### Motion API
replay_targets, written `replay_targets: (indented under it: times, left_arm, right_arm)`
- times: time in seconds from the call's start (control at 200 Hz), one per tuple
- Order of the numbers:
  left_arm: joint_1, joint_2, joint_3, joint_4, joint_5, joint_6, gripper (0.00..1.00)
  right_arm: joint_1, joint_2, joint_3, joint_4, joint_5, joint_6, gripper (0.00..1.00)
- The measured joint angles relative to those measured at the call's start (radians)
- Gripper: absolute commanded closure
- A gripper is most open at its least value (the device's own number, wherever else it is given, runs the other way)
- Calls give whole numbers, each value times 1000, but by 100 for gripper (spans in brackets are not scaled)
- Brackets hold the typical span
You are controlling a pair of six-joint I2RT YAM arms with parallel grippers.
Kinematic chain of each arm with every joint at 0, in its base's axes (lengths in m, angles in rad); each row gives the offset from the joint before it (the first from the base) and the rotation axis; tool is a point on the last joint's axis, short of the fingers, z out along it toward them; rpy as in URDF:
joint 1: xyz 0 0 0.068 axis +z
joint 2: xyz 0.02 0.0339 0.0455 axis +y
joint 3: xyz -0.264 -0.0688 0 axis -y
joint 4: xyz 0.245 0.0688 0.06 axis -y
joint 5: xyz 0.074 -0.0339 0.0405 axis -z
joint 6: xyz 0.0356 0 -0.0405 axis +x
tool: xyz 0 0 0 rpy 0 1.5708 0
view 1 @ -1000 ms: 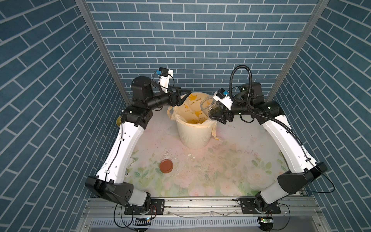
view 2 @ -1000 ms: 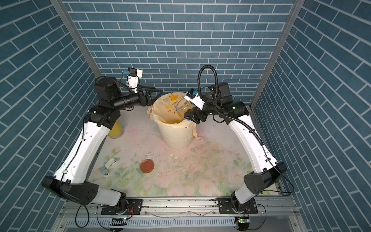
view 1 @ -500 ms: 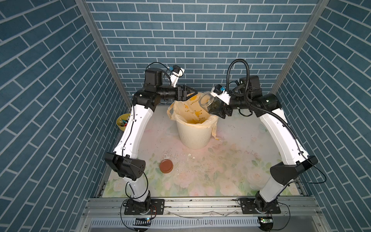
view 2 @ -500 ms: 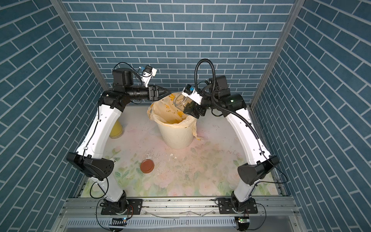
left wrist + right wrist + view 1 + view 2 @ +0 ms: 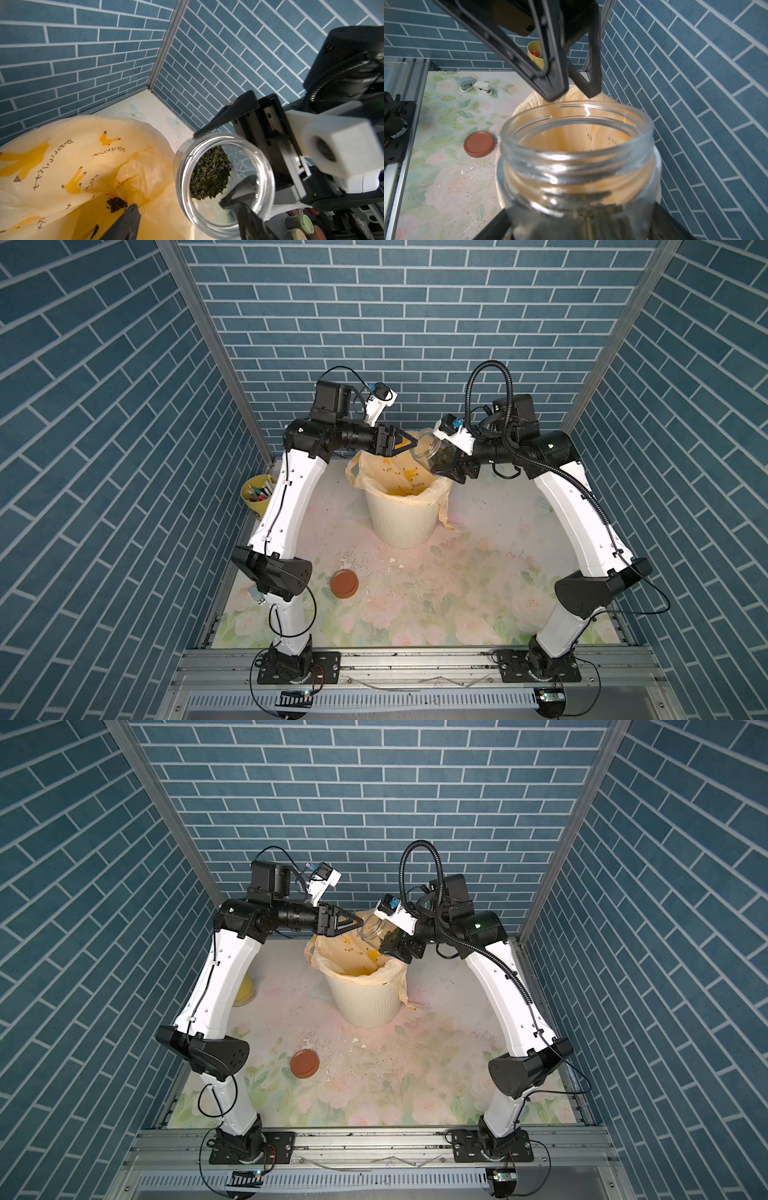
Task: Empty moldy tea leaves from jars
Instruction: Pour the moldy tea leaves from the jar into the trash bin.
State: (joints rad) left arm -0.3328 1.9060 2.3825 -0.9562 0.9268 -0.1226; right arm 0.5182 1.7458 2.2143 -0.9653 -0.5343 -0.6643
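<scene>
1. Top views: both show the right hand (image 5: 453, 466) clasped around the clear jar (image 5: 424, 445) in the upper middle of the frame. The jar is tipped on its side over the cream bin (image 5: 401, 522), with its mouth toward the left hand (image 5: 409, 443).
2. The left hand is spread wide and empty, its tips just beside the jar's mouth. I cannot tell whether they touch the rim.
3. Done: the reddish-brown lid (image 5: 344, 584) is off and lies flat on the worktop (image 5: 478, 572), lower left of centre and well apart from the bin.
4. Partly done, as I read it: the left wrist view shows a small patch of leaf bits (image 5: 116, 204) already down in the bag (image 5: 62, 145) that lines the bin.
5. Left to do: most of the tea leaves (image 5: 209, 172) sit as one olive-green clump against the jar's base. The emptying looks well short of finished, and a steeper tip or a shake seems needed.
6. Writing: the bag carries dark printed characters beside yellow banana shapes, but they are turned about and too small for me to read. The jar and the lid show no label.
</scene>
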Motion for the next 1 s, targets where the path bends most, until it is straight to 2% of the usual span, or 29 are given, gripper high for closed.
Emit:
replay_targets:
  times: [0.225,0.56,0.795,0.995]
  left_arm:
    - [-2,24,0,-19,9,-2,28]
    - [-6,24,0,-11,36,-25,58]
    - [-3,24,-1,19,36,-47,71]
    - [-1,24,-6,31,35,-65,71]
  right_arm:
    - [31,9,5,-1,15,-26,100]
    - [64,63,62,-4,54,-44,100]
    - [64,64,89,-12,55,-51,100]
    - [69,64,89,-13,60,-60,100]
